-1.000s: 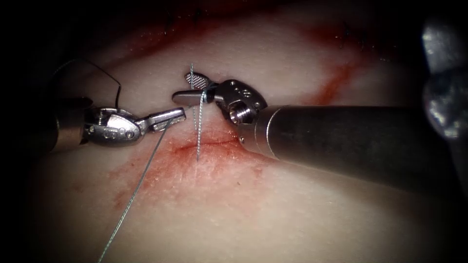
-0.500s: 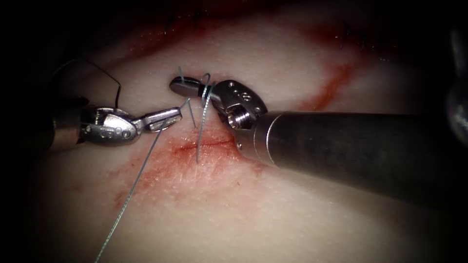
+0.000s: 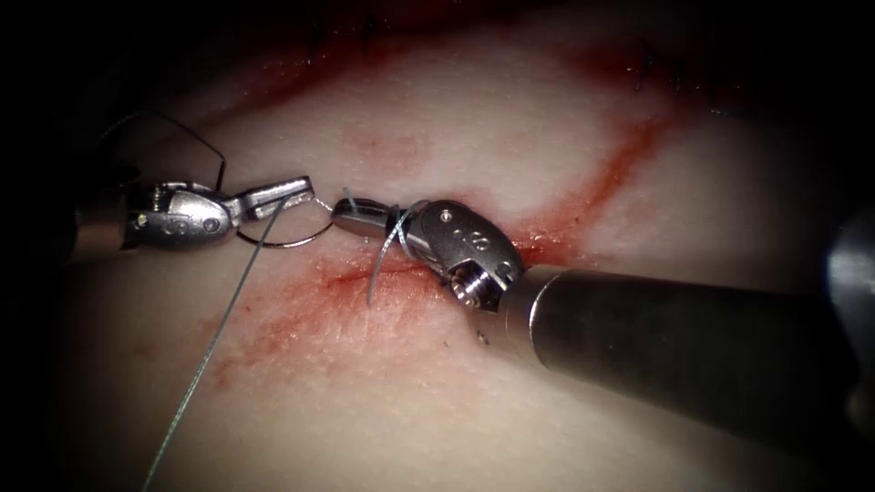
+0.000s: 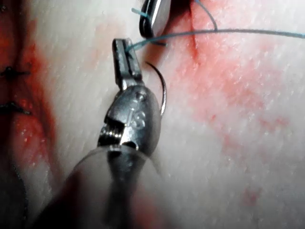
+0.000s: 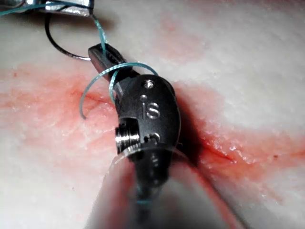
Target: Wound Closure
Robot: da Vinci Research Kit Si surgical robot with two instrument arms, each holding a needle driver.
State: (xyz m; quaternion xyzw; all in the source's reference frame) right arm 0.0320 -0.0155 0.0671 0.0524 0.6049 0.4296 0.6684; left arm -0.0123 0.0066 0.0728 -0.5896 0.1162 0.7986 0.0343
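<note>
Entry: knot tying under way, cut (image 3: 383, 271) still unclosed.
Your left tool (image 3: 273, 194) clamped the thread (image 3: 205, 355), needle (image 3: 284, 242) dangling free; your right tool (image 3: 365, 217), wrapped by 1 loop, clamped the thread's short end.

Tissue (image 3: 510, 401) bears red fluid (image 3: 301, 314); needle (image 3: 287, 241) hangs above it.

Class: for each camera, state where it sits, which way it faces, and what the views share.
Endoscope: above and in front, facing the cut; left tool and right tool, each shut on thread.
Left wrist: near that wrist, looking along its shaft at its jaws.
Right wrist: likewise, at its own thread-wrapped jaws.
Shared: all show the needle, out of the tissue beside the left tool.
</note>
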